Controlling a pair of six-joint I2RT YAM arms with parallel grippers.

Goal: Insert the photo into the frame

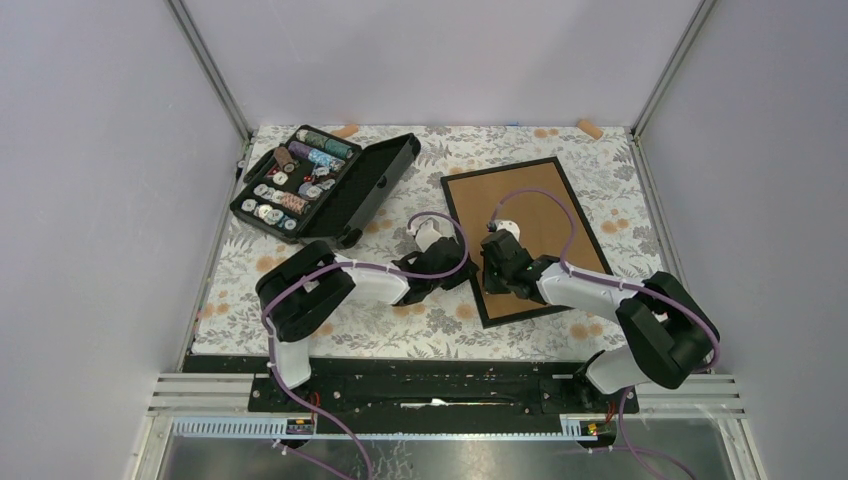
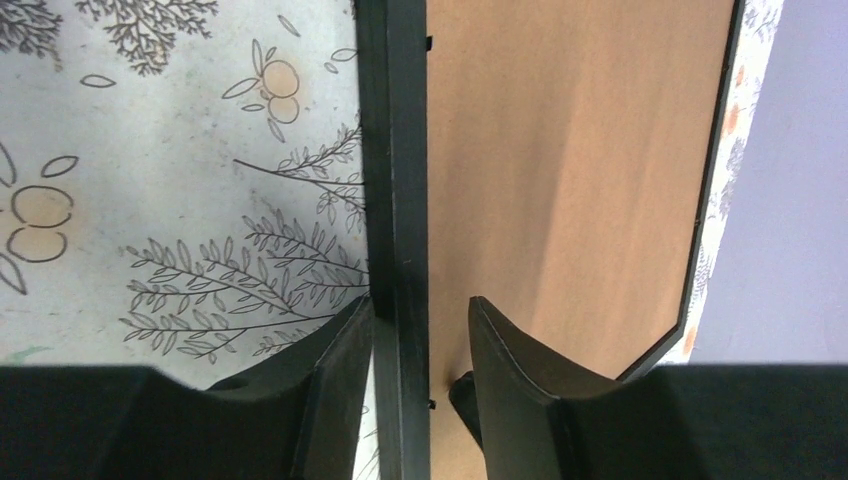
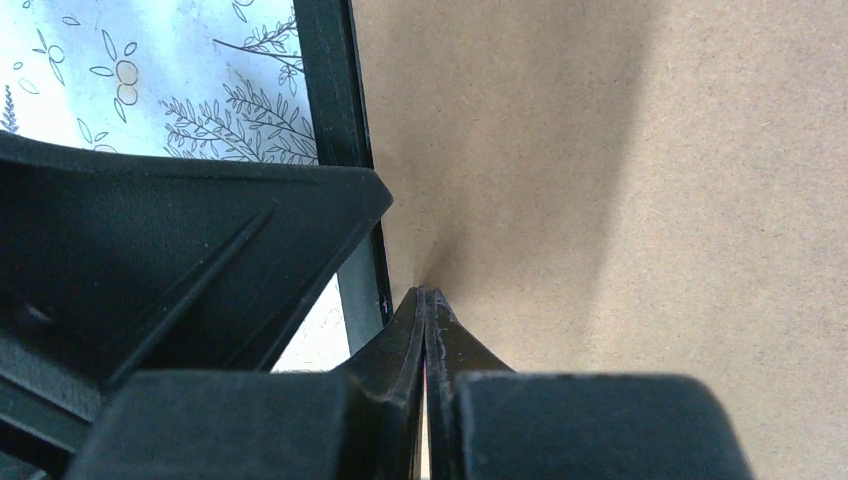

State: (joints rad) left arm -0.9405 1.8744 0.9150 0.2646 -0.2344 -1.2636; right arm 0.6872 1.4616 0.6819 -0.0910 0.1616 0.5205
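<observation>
The frame (image 1: 500,168) lies back up on the flowered cloth, its brown board (image 1: 535,225) facing me. The photo is hidden. My left gripper (image 1: 466,276) is open and straddles the frame's left black rail (image 2: 395,150). One finger (image 2: 340,350) is outside against the rail, and the other is over the board (image 2: 570,150), a little clear of the rail. My right gripper (image 1: 492,283) is shut, its tips (image 3: 425,292) pressed on the board (image 3: 600,200) just inside the rail (image 3: 330,100). I see nothing held between them.
An open black case of thread spools (image 1: 320,185) stands at the back left. The flowered tablecloth (image 1: 300,300) covers the table. Grey walls close in both sides and the back. The left gripper's body (image 3: 150,260) sits right beside the right gripper.
</observation>
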